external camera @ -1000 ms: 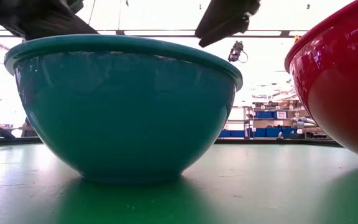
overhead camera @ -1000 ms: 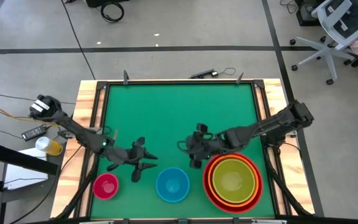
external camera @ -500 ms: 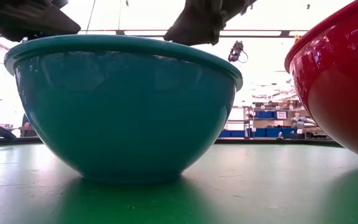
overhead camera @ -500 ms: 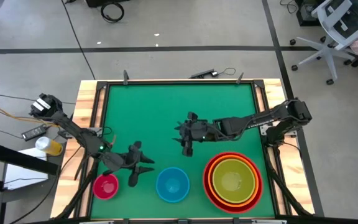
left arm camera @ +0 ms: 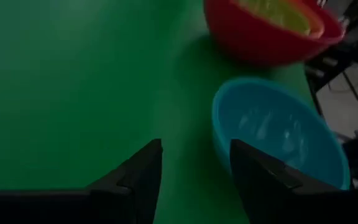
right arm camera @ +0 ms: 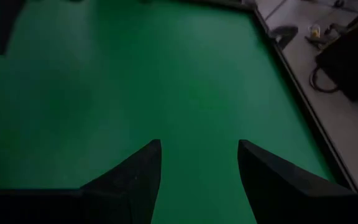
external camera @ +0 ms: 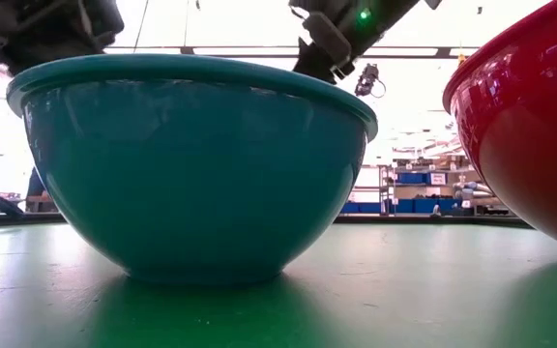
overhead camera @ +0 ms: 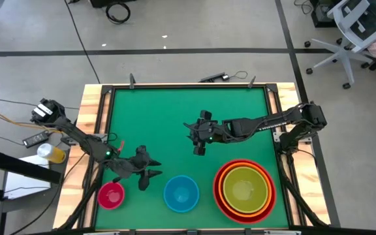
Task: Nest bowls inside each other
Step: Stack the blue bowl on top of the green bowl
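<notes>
Along the table's near edge stand the small pink bowl [overhead camera: 111, 195], the blue bowl [overhead camera: 181, 194] and the red bowl [overhead camera: 243, 189]. The orange bowl [overhead camera: 228, 175] and yellow-green bowl [overhead camera: 243, 188] sit nested in the red one. All rest on their bases. My left gripper [overhead camera: 153, 168] hangs open above the mat between the pink and blue bowls, just far of them; its wrist view shows the blue bowl [left arm camera: 278, 134] ahead. My right gripper [overhead camera: 194, 138] hovers open over the table's middle, with only mat between its fingers [right arm camera: 197, 162].
The green mat [overhead camera: 175, 111] lies bare over the far half of the table. A black frame [overhead camera: 90, 130] borders it. In the low view the blue bowl [external camera: 191, 164] fills the front and the red bowl [external camera: 530, 116] stands at its right.
My right gripper has drawn away from the red bowl stack toward the table's far edge and a little left, and now hovers over the middle. My left gripper has rolled a little at the wrist while staying between the pink and blue bowls. No bowl has moved.
</notes>
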`<action>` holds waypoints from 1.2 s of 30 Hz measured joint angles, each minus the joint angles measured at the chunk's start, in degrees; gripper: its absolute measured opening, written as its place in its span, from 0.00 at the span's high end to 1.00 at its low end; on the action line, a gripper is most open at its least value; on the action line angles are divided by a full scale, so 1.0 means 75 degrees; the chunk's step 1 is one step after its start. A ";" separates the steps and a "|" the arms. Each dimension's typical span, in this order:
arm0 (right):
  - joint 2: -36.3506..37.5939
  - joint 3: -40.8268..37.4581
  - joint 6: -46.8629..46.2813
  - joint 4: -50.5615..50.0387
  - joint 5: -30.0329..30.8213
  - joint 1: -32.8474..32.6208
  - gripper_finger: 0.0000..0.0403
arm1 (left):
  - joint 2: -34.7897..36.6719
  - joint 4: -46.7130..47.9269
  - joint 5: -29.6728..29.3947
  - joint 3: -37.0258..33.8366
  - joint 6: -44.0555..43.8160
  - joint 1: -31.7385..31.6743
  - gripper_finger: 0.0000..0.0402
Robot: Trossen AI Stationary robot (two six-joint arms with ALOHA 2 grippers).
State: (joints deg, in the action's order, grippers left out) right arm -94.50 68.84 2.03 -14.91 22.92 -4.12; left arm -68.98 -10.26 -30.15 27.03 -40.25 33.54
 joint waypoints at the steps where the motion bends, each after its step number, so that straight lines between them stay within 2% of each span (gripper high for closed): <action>1: 0.0000 0.0000 -0.0045 -0.0101 -0.0002 0.0041 0.47 | 0.0001 0.0148 0.0072 0.0000 -0.0135 0.0000 0.52; 7: 0.0000 0.0003 -0.0374 -0.0381 -0.0044 0.0192 0.47 | -0.0055 0.0147 0.0139 0.0000 -0.0325 -0.0279 0.52; 11: 0.0000 0.0006 -0.0628 -0.0911 -0.0375 0.0181 0.47 | -0.0286 -0.0171 0.0528 0.0003 -0.0414 -0.0431 0.52; 19: 0.0000 0.0006 -0.1052 -0.1545 -0.0458 0.0157 0.47 | -0.1358 -0.1679 0.1178 0.0061 -0.0445 -0.0434 0.52; 26: 0.0000 0.0006 -0.1082 -0.1548 -0.0446 0.0160 0.47 | -0.1803 -0.1249 0.1293 0.0742 -0.0410 -0.0452 0.52; 32: -0.0003 0.0006 -0.1082 -0.1623 -0.0446 0.0160 0.47 | -0.2116 0.0252 0.1323 0.1252 -0.0723 -0.0546 0.52; 36: -0.0003 0.0006 -0.1082 -0.1661 -0.0450 0.0160 0.47 | -0.2351 0.0200 0.1836 0.1497 -0.0724 -0.0605 0.52</action>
State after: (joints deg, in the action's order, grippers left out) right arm -94.52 68.88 -6.09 -27.37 19.54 -2.92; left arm -86.61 -8.76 -16.37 38.25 -45.68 29.00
